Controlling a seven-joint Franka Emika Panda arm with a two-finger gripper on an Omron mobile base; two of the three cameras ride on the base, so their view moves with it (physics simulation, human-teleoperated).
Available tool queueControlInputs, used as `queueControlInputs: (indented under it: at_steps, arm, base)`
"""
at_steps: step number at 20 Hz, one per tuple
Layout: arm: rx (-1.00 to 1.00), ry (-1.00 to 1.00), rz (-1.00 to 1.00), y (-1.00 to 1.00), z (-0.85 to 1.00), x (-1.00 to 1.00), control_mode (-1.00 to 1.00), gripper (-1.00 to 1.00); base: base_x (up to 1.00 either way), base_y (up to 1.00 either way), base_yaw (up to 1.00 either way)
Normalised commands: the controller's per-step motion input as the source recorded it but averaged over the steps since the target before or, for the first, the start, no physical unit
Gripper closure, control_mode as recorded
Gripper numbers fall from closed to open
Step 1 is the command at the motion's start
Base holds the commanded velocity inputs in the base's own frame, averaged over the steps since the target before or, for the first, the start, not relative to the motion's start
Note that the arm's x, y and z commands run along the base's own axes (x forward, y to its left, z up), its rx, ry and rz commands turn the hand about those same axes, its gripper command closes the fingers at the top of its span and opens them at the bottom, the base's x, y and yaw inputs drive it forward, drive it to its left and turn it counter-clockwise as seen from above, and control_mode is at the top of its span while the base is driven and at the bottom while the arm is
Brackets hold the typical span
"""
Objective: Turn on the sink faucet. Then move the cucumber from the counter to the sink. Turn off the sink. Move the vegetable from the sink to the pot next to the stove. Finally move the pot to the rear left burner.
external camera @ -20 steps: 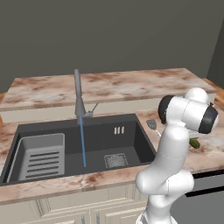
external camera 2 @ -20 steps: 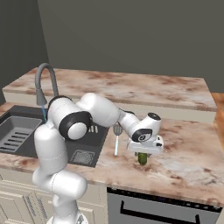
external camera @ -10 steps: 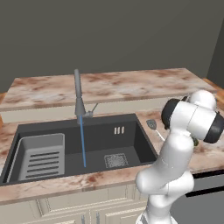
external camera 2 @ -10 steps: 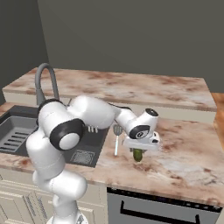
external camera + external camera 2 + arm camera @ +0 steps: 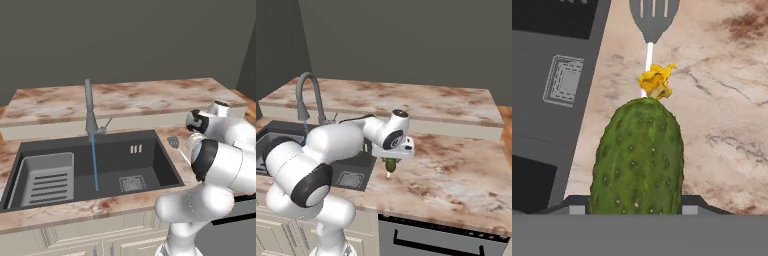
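The cucumber (image 5: 638, 157), dark green and pimpled with a withered yellow blossom at its tip, hangs in the gripper (image 5: 390, 162), whose fingers clamp its sides, lifted clear of the desk (image 5: 456, 165) just beside the sink's (image 5: 150, 150) right edge. On the stone beneath it lies a slotted metal spatula (image 5: 652, 25), its handle running toward the vegetable. A thin blue stream falls from the sink faucet (image 5: 90, 107) into the dark basin, beside the ribbed rack (image 5: 47, 177) at the left end. The hold looks to sit around the cucumber's middle, its ends sticking out front and back, so a fast swing toward the basin could twist or slip it loose. Carried low, its tip could clip the sink's rim or drag the spatula, and a release too near the edge would leave it on the desk.
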Motion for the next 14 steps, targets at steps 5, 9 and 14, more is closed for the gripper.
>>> queueControlInputs:
  at_steps: [5,9,14]
  arm:
    - [-0.06,0.00,0.01,1.00,0.22,0.04,-1.00,1.00]
    - [-0.04,0.05,0.03,1.00,0.00,0.20,-1.00,1.00]
    - [-0.02,0.05,0.04,1.00,-0.07,0.28,-1.00,1.00]
  base:
    - [0.00,0.00,0.00]
    - [0.00,0.00,0.00]
    - [0.00,0.00,0.00]
